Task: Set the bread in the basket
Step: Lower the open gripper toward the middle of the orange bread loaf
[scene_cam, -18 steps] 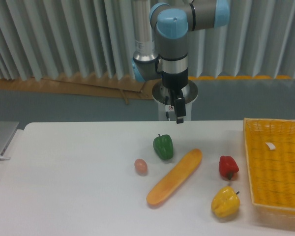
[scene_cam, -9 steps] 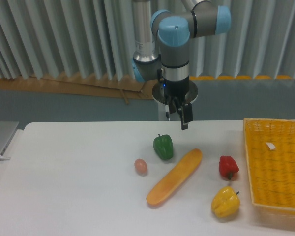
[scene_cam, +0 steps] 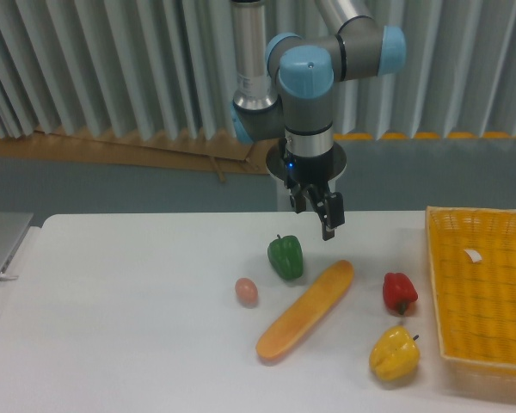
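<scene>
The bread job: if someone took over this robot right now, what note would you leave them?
Gripper: holds nothing, hangs above the table just over the bread's far end; it is open.
Bread: lies diagonally on the table, untouched, among the peppers and the egg.
Basket: at the right edge; only its white tag shows inside.
Done: nothing yet.
Left: grasp the bread, carry it right, set it in the basket.

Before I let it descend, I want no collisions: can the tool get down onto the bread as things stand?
Probably yes. The tool hangs above the bread near its upper end, with nothing between them; the green pepper sits close beside that end.
</scene>
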Tool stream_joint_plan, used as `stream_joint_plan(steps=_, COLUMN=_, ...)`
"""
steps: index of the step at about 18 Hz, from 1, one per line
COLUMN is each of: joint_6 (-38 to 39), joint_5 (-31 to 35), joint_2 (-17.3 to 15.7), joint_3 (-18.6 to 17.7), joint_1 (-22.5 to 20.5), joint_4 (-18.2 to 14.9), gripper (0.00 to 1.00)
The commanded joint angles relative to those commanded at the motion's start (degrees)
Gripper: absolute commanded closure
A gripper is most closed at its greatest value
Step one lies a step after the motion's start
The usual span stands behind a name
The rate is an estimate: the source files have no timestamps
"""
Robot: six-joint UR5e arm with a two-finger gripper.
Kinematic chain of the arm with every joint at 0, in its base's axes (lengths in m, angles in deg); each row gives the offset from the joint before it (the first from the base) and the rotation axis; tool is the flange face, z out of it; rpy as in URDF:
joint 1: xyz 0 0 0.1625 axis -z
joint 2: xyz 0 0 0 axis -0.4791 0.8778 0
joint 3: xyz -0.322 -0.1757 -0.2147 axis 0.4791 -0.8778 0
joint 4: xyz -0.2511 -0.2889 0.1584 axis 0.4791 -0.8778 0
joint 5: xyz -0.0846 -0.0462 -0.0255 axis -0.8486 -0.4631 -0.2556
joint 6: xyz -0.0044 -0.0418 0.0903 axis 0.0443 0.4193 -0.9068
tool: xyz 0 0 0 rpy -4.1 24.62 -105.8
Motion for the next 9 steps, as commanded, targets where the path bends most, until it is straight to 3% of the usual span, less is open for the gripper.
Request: stream_joint_plan(steps=9, joint_6=0.53, joint_5=0.18, joint_2=2.72, joint_3=-1.49, joint_1=0.17, joint_4=1.84, gripper=0.00)
